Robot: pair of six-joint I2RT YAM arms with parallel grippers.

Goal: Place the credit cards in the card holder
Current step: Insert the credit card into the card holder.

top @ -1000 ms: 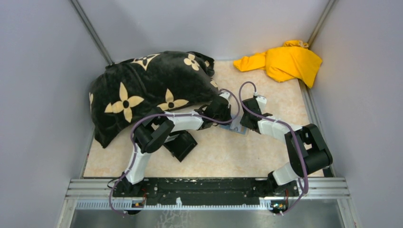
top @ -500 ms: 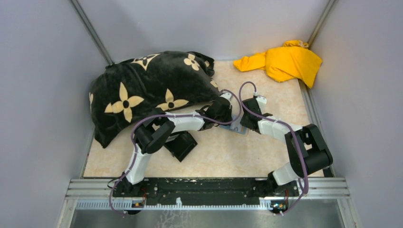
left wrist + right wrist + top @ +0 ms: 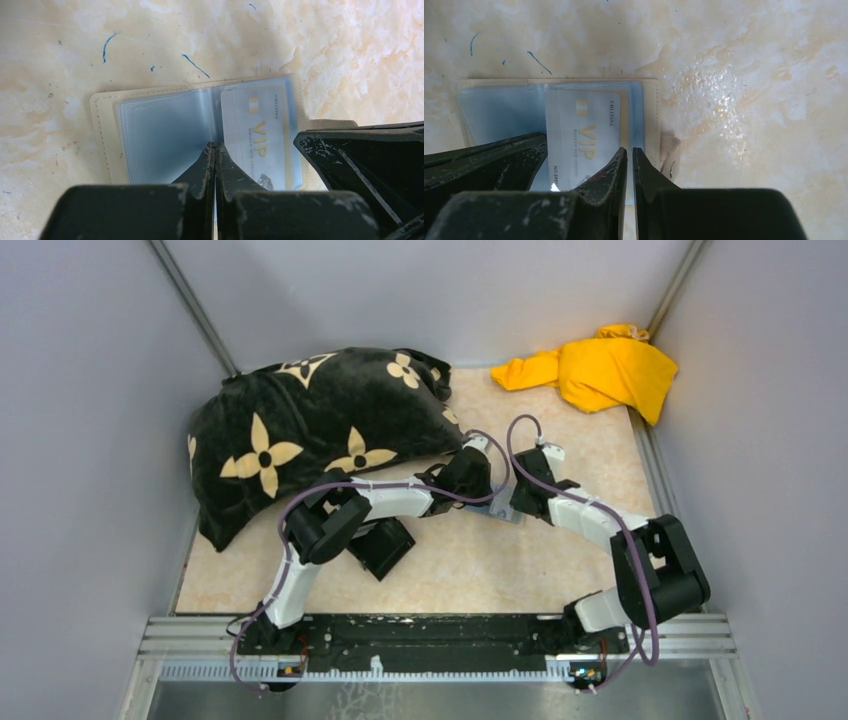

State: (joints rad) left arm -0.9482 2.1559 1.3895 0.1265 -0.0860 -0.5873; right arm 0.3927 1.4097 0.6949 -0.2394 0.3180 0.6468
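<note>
light blue card (image 3: 260, 135) on open card holder (image 3: 107, 135)

With the card holder (image 3: 506, 511) as dial centre, the left gripper (image 3: 478, 483) crowds it from 10 o'clock and the right gripper (image 3: 524, 498) from 2, leaving little room directly above. A black flowered cushion (image 3: 310, 430) blocks 9 to 11, a black box (image 3: 385, 545) sits at 8, and a yellow cloth (image 3: 600, 370) lies well off at 1. Bare table (image 3: 480, 575) lies open from 5 to 7.
</note>
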